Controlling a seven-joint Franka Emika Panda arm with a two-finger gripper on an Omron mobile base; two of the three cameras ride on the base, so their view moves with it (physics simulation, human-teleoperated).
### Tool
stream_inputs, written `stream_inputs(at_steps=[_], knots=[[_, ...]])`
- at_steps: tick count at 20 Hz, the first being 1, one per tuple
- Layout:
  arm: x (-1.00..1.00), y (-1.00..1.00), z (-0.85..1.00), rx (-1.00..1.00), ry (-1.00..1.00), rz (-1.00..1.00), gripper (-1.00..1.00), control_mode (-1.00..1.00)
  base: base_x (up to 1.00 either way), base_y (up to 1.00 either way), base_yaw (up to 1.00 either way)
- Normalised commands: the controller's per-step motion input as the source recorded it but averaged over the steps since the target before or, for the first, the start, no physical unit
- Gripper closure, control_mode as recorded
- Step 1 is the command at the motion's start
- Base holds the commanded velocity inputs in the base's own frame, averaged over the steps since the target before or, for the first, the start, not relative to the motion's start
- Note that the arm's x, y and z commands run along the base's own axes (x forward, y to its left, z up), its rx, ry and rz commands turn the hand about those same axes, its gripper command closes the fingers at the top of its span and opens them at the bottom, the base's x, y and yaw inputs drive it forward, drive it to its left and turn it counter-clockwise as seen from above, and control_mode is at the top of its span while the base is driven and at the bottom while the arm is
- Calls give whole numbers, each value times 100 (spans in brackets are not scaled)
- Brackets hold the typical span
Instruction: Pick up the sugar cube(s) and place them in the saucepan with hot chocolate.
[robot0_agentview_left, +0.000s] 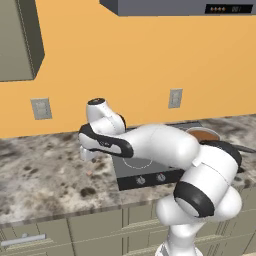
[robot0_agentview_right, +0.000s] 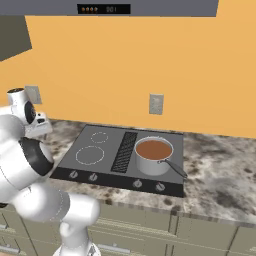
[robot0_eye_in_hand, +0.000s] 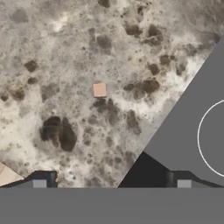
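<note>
The gripper (robot0_eye_in_hand: 111, 183) hangs over the counter (robot0_eye_in_hand: 65, 52) with its fingers apart and nothing between them. The sugar cube (robot0_eye_in_hand: 99, 89) lies on the stone just beside the stove (robot0_eye_in_hand: 192, 109), ahead of the fingertips. The saucepan (robot0_agentview_right: 153, 155) stands on the stove's far side

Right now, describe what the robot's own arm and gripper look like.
The arm is made of glossy white, rounded segments joined by dark black bands at the joints, thick and bulbous near the base. No cables are visible. The gripper ends in two small dark fingertips with lighter grey pads.
</note>
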Motion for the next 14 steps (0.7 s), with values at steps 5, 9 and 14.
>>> stream_inputs(at_steps=[5,9,14], knots=[[38,19,-21,3,0,0,-100,-100,0,0,0],[18,36,-36,3,0,0,-100,-100,0,0,0],[13,30,-43,0,0,0,-100,-100,0,0,0]])
